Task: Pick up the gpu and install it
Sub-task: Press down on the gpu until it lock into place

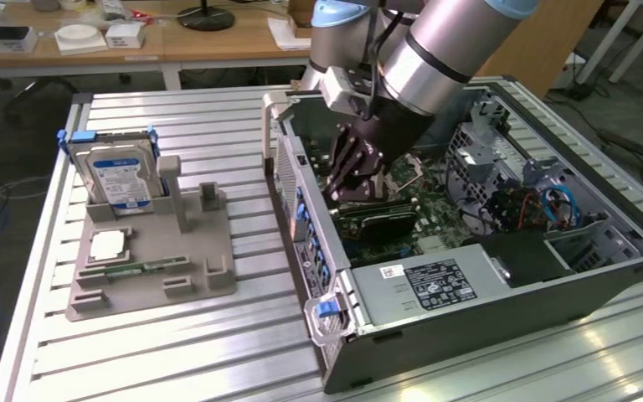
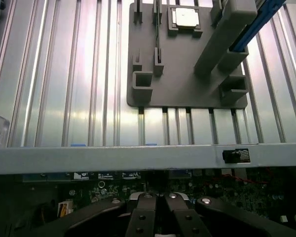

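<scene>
Black fingers of the gripper (image 1: 357,180) were pressed together, deep inside the open computer case (image 1: 545,293) that lay on its side on the ribbed aluminium table (image 1: 187,352). From where I stood the fingers came down over the green motherboard (image 1: 428,205), and in the wrist view they met with no gap between them (image 2: 160,217), the board dark behind them.

Just below the fingertips, toward the power supply (image 1: 434,285), lay the gpu (image 1: 378,222): a flat card with a black face and a green edge, apparently sitting on the board. Its long axis ran roughly across the case, from the case's rear wall toward the drive cage on the exterior view's right. I judged the fingertips to be at or touching the card's upper edge, though whether they pinched it or merely pressed on it I could not tell.

On the exterior view's left, well apart from the arm, the grey parts holder (image 1: 148,260) carried the silver hard drive (image 1: 120,180) upright and a processor chip (image 1: 110,244) lying flat.
</scene>
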`<state>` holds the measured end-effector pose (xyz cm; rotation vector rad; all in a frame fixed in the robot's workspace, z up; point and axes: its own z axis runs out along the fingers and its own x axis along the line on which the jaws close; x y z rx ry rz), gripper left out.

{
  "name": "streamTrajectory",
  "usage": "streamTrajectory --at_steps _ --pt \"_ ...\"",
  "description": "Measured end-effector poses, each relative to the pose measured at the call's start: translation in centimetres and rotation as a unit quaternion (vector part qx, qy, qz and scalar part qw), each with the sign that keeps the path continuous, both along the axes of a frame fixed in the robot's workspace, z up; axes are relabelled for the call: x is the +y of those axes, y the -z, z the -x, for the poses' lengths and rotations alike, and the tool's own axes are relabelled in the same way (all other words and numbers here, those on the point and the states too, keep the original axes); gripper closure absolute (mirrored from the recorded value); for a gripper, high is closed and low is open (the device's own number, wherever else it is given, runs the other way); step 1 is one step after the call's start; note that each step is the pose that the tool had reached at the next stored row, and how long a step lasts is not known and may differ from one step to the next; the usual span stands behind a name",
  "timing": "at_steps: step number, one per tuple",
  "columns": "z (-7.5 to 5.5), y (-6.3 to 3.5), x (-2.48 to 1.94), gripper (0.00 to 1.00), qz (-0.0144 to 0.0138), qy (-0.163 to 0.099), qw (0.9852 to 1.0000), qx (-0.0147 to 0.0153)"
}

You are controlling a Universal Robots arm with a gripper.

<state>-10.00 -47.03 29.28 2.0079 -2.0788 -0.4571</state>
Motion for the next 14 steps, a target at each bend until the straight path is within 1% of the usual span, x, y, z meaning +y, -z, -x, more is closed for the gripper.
streamTrajectory --at_steps 5,9,14 --pt "0.00 0.36 0.00 0.90 0.0004 0.000 1.0000 0.0035" --pt "0.00 0.47 0.00 0.90 0.0007 0.000 1.0000 0.0039" --pt "0.00 0.56 0.00 0.90 0.0003 0.000 1.0000 0.0038"
